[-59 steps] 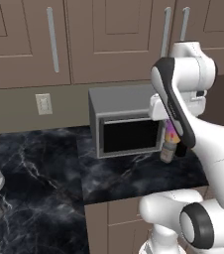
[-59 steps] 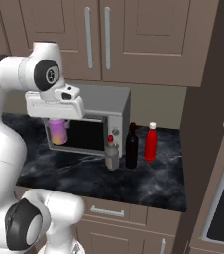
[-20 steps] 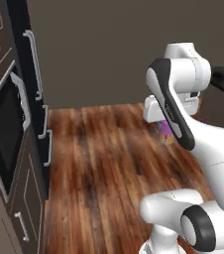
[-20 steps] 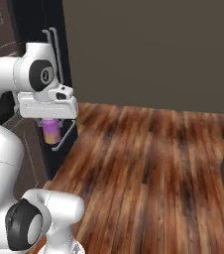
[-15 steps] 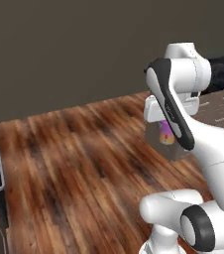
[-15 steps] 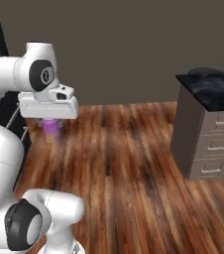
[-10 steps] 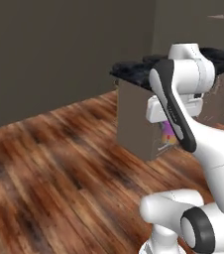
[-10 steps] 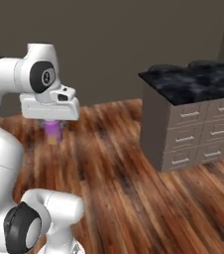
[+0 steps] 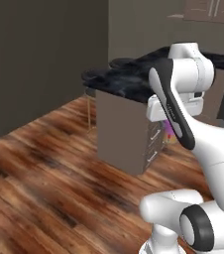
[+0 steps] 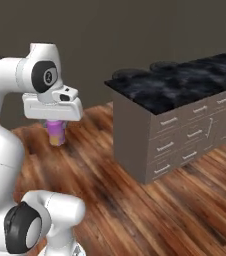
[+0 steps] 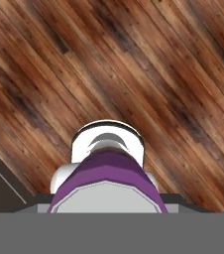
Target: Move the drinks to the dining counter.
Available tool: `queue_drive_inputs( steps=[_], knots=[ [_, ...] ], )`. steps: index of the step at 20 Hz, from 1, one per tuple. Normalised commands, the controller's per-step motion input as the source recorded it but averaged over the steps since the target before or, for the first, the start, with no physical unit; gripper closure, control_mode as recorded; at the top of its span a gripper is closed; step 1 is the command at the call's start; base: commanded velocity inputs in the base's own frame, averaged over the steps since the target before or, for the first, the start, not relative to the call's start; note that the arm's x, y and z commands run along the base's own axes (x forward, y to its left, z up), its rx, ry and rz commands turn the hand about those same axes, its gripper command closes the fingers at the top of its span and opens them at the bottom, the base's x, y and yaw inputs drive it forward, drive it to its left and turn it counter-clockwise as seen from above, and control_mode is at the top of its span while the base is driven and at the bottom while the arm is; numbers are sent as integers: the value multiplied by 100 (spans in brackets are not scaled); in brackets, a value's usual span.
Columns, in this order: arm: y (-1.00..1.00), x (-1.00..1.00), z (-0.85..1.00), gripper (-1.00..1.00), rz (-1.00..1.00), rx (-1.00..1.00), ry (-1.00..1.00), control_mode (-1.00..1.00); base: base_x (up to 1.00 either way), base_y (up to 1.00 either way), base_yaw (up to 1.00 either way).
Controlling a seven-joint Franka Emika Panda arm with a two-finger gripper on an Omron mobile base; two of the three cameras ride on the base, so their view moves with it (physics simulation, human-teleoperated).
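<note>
Fingers (image 10: pixel 56 131) of the white arm are closed on one pink-purple can with a yellow band (image 10: pixel 56 132), carried upright in the air below the hand, well above the floor. From the right base camera the can hangs under the white hand block; from the left base camera only a sliver of it (image 9: pixel 169 130) peeks out behind the forearm. Looking along the hand, its purple body and silvery top (image 11: pixel 108 174) sit over the brown wooden plank floor (image 11: pixel 148 64).

Farther off stands one cabinet block with a black marble tabletop veined in white (image 10: pixel 185 80), over grey-brown drawers (image 10: pixel 185 137) with pale bar handles, three drawers to a column. One plain dark wall (image 9: pixel 39 54) lies behind.
</note>
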Motion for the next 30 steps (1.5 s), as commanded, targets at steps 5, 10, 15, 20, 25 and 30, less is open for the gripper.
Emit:
queue_drive_inputs(
  steps=[5,10,15,20,25,30],
  knots=[
    [0,0,0,100,0,0,0,100,100,60,-46],
    [0,0,0,100,0,0,0,100,100,64,-51],
    [0,0,0,100,0,0,0,100,90,57,-52],
    [0,0,0,100,0,0,0,100,89,63,-49],
    [0,0,0,100,0,0,0,100,75,80,-45],
    [0,0,0,100,0,0,0,100,53,72,-34]
  ],
)
